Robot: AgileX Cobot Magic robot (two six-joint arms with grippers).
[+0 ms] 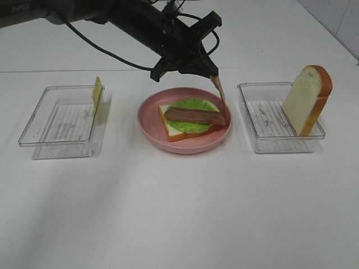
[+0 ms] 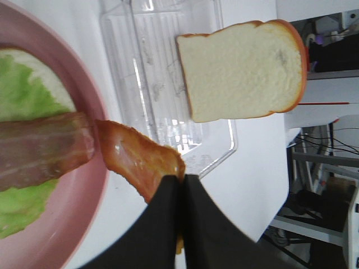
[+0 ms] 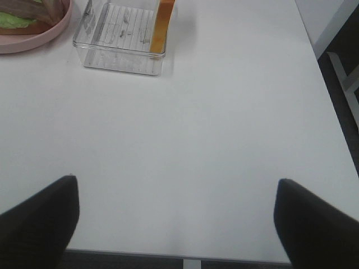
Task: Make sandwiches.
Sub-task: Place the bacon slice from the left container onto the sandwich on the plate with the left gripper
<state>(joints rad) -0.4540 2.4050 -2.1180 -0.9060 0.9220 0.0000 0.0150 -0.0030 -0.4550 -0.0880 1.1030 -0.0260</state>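
Sandwich point(image 1: 186, 124): white toy bread point(image 1: 171, 132), ruffled green lettuce point(image 1: 193, 105), brown-pink bacon strip point(image 1: 193, 116), stacked on round pink plate point(image 1: 147, 124) just below left claw point(image 2: 180, 182).
Left claw: pinched closed on a second bacon strip point(image 2: 140, 159) by its end (so it hangs free for laying).
Right claw point(image 3: 176, 190): spread wide, holding nothing, over bare desk point(image 3: 185, 123).

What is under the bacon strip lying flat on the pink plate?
A green lettuce leaf, and below it a white bread slice resting on the plate. The strip covers the lettuce's middle, and the lettuce hides most of the bread, so anything between them cannot be seen.
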